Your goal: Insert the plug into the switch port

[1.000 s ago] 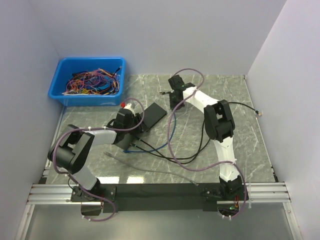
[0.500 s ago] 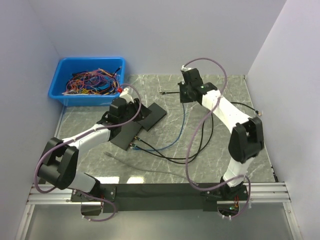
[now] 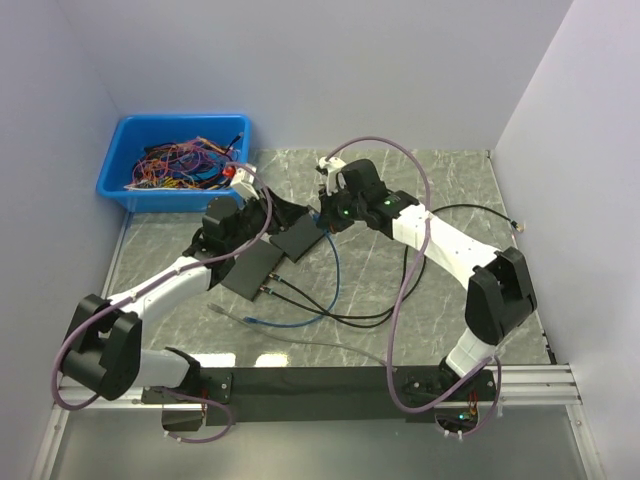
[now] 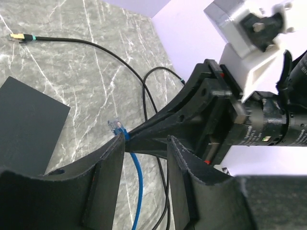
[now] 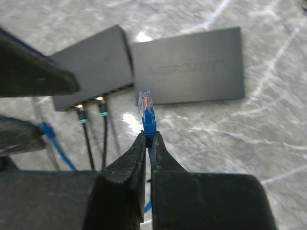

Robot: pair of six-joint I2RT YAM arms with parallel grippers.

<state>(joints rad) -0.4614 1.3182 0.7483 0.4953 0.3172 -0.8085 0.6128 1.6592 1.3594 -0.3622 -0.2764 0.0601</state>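
Two flat black switches lie side by side. The nearer switch has two black cables plugged into its front. The second switch lies just behind it. My right gripper is shut on the blue plug, held above the table at the back right of both switches with its clear tip toward them. The blue cable hangs down from it. My left gripper is open and empty, right beside the right gripper's fingers. The blue plug also shows past its left finger.
A blue bin full of coloured wires stands at the back left. A loose black cable ends in a plug at the right. A grey cable lies near the front. Walls close in on three sides.
My right arm has swung from the back centre leftward and up, bringing the blue plug. My left gripper has moved back and right, up to the right gripper.
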